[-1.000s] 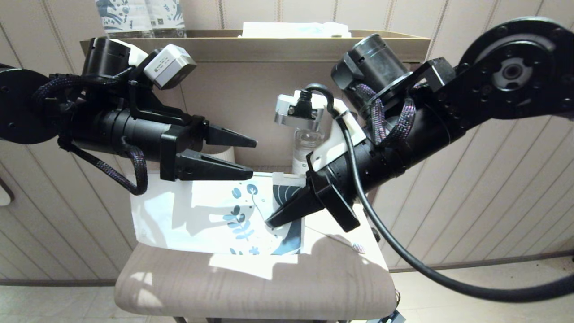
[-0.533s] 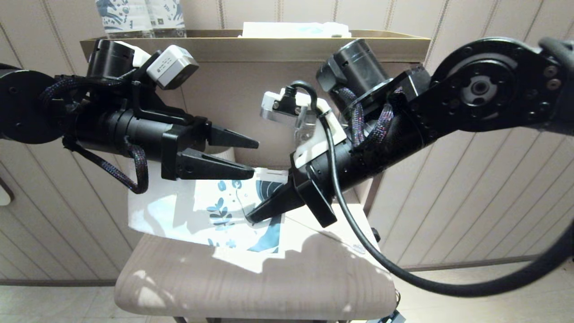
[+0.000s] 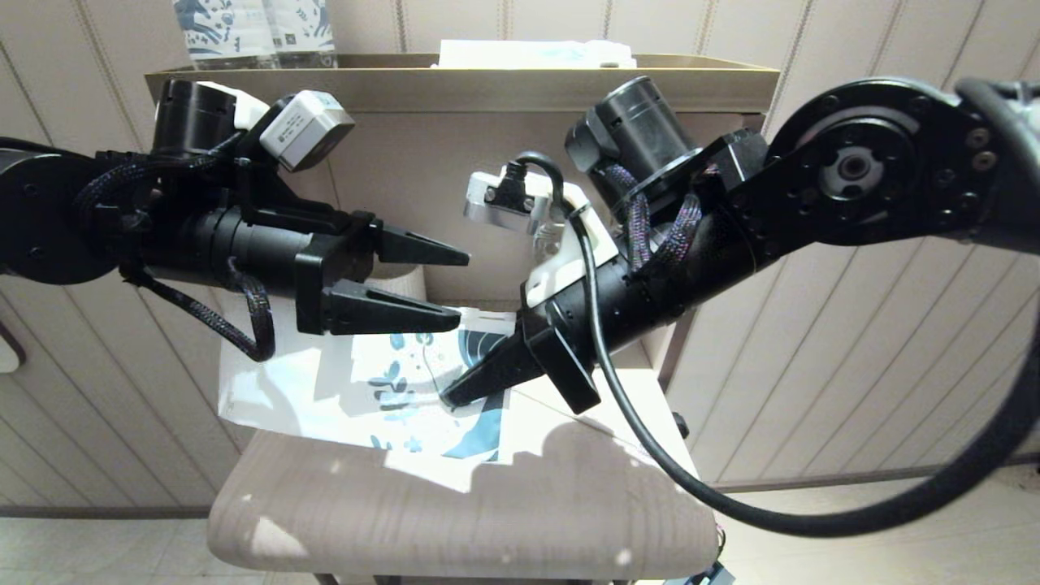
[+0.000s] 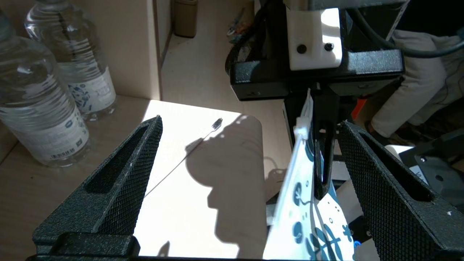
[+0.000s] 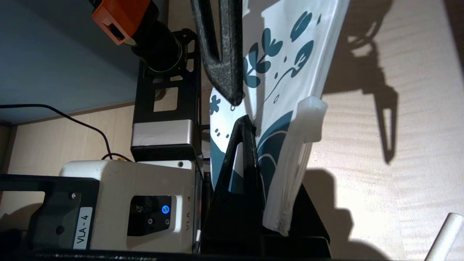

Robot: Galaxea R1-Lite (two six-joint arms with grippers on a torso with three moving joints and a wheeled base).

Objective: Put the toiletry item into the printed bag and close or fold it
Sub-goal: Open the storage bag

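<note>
Moved leftward since a second ago, the printed bag [image 3: 357, 382] hangs pinched in the clamped right gripper [image 3: 452, 398]; the wide-open left gripper [image 3: 455, 286] should catch its mouth squarely

Printed bag [image 5: 290, 83] in right pincer [image 5: 250, 127]
</note>
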